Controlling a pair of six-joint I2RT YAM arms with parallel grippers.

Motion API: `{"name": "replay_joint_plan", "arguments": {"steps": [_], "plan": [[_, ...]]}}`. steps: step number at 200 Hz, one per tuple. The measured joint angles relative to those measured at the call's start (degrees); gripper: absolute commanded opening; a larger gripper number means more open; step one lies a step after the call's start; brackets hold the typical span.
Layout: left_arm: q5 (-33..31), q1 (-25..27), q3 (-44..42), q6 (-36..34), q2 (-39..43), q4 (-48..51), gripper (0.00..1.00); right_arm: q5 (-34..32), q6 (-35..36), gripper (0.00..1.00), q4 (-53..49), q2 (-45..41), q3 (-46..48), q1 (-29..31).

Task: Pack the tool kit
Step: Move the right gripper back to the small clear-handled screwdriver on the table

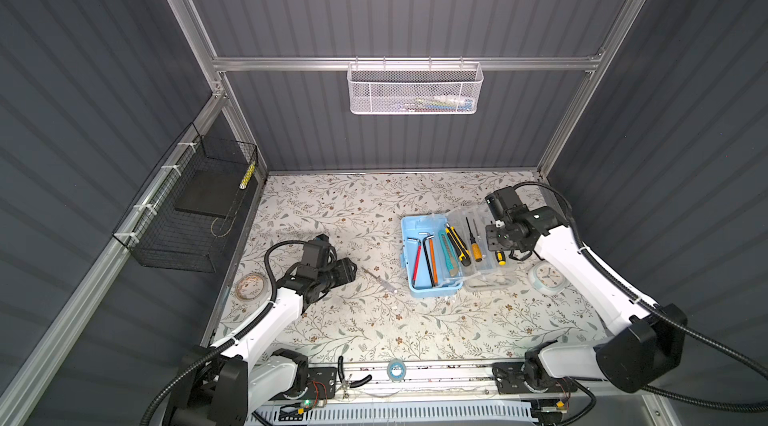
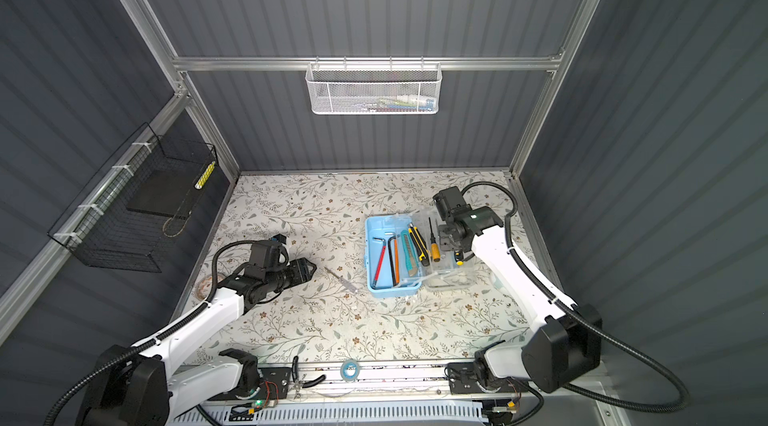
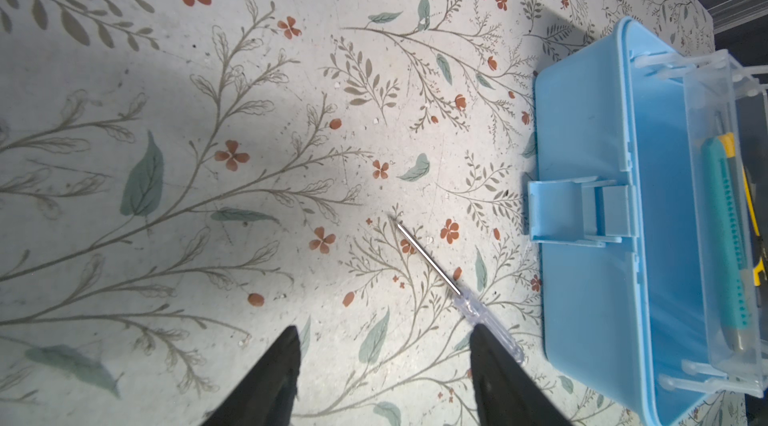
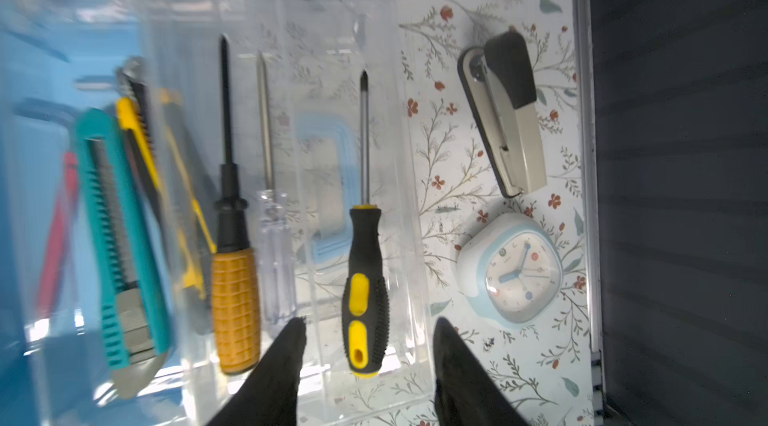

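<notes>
The tool kit [image 1: 415, 285] [image 2: 370, 253] [image 3: 582, 112] lies open right of centre, its clear lid [image 1: 490, 278] [image 4: 332, 29] folded out to the right. Hex keys [image 1: 426, 253] and a teal knife [image 1: 451, 258] [image 4: 120, 237] rest in it. My right gripper [image 1: 496, 239] [image 4: 368, 328] hovers open over the lid, its fingers clear on either side of a black-and-yellow screwdriver [image 4: 365, 278] [image 1: 500, 257] lying there beside an orange-handled one [image 4: 235, 299]. My left gripper [image 1: 351, 270] [image 3: 384, 332] is open low over the table, next to a clear-handled screwdriver [image 1: 380, 278] [image 3: 486, 316] left of the case.
An alarm clock [image 1: 547, 276] [image 4: 515, 270] and a stapler [image 4: 507, 112] sit between the lid and the right wall. A tape roll [image 1: 250, 285] lies far left. Pliers [image 1: 353, 382] and blue tape [image 1: 396, 370] rest on the front rail. A white mesh basket [image 1: 414, 89] and black wire basket [image 1: 187, 216] hang on the walls.
</notes>
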State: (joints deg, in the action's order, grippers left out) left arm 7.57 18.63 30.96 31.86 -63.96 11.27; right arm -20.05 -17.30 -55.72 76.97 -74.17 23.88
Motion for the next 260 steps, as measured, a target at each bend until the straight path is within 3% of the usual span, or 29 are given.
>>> {"name": "replay_joint_plan", "arguments": {"steps": [36, 59, 110, 145, 214, 260], "plan": [[0.98, 0.02, 0.79, 0.02, -0.31, 0.33, 0.68, 1.11, -0.81, 0.52, 0.52, 0.52, -5.81, 9.64], [3.28, 0.0, 2.51, 0.04, -0.39, 0.44, 0.69, 3.5, -1.84, 0.47, 2.36, 3.61, -8.24, 16.48], [8.59, -0.31, 3.58, 0.24, -0.52, 1.07, 0.68, 11.37, -3.87, 0.43, 8.41, 16.74, -12.13, 27.78], [12.13, -3.21, 1.11, 0.26, 3.28, 2.36, 0.68, 15.28, -4.59, 0.42, 10.67, 26.34, -14.45, 33.92], [14.84, -4.44, -5.92, 2.03, 12.96, 5.62, 0.68, 18.84, -4.39, 0.4, 12.41, 37.94, -17.99, 37.27], [14.01, -4.44, -6.95, 2.45, 13.68, 6.1, 0.67, 17.99, -3.15, 0.37, 12.31, 43.25, -21.55, 37.0]]}}
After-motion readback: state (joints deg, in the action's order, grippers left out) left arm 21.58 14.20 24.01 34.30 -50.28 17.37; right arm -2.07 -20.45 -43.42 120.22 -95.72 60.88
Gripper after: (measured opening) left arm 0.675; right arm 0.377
